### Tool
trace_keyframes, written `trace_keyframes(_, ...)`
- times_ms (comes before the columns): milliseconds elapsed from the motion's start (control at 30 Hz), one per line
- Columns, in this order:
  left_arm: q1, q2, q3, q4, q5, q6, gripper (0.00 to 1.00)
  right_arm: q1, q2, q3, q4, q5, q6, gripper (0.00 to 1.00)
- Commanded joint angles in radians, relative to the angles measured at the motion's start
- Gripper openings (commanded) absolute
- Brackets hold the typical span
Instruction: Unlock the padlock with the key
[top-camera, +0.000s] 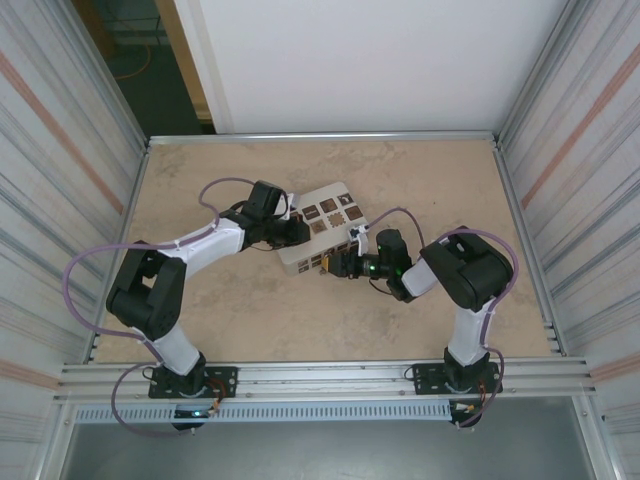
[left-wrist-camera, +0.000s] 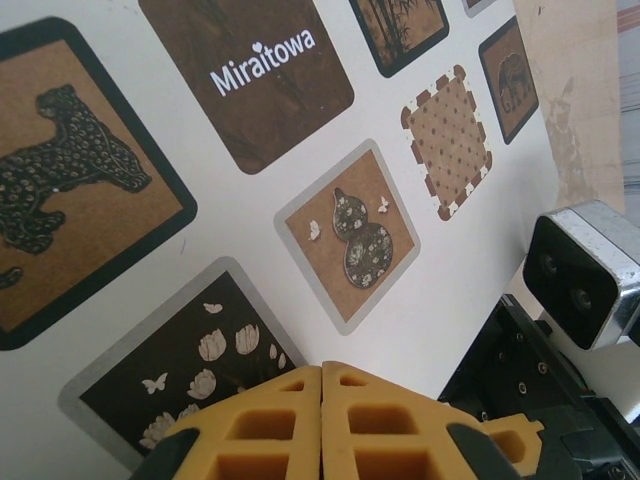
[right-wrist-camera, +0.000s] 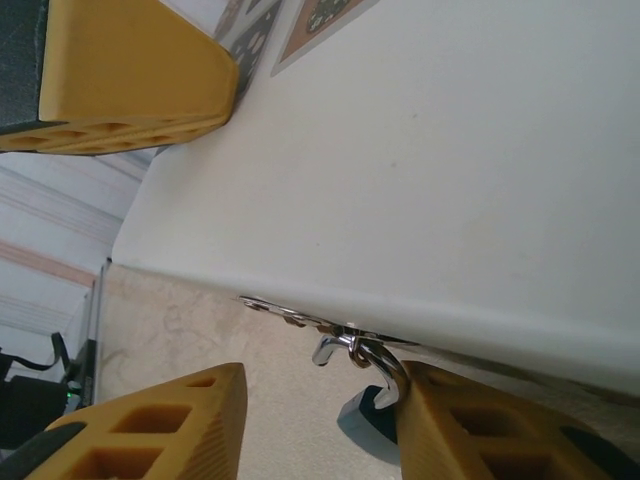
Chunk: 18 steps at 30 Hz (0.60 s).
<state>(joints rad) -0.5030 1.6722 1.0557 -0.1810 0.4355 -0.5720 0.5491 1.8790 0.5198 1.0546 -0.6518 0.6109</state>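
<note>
Left gripper (left-wrist-camera: 322, 375): fingers closed together, holding nothing, over the white box (left-wrist-camera: 470, 270) top. Right gripper (right-wrist-camera: 320, 400): wide open, empty, straddling the padlock (right-wrist-camera: 365, 425) hanging at the box's front edge.

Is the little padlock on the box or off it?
On: the padlock's shackle loops through the box's hasp. Whether it is locked, cannot tell.

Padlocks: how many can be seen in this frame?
1. The padlock hangs from a metal hasp at the white box's edge, between the right gripper's open fingers, partly hidden behind one of them. The box may hide others.
</note>
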Motion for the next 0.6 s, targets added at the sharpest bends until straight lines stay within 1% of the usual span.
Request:
trace_keyframes(0, 0.003, 0.013, -0.013, -0.027, 0.009, 0.009, 0.07, 0.001, -0.034, 0.007, -0.022, -0.027, -0.023, 0.38)
trace_keyframes(233, 0.003, 0.01, -0.013, -0.033, 0.004, 0.012, 0.05, 0.002, -0.057, 0.003, -0.071, -0.008, -0.041, 0.25)
trace_keyframes(467, 0.003, 0.004, -0.019, -0.037, -0.008, 0.014, 0.04, -0.011, -0.079, -0.006, -0.101, 0.011, -0.04, 0.07)
trace_keyframes(567, 0.003, 0.0, -0.029, -0.037, -0.009, 0.013, 0.04, -0.018, -0.087, -0.014, -0.098, 0.02, -0.025, 0.01)
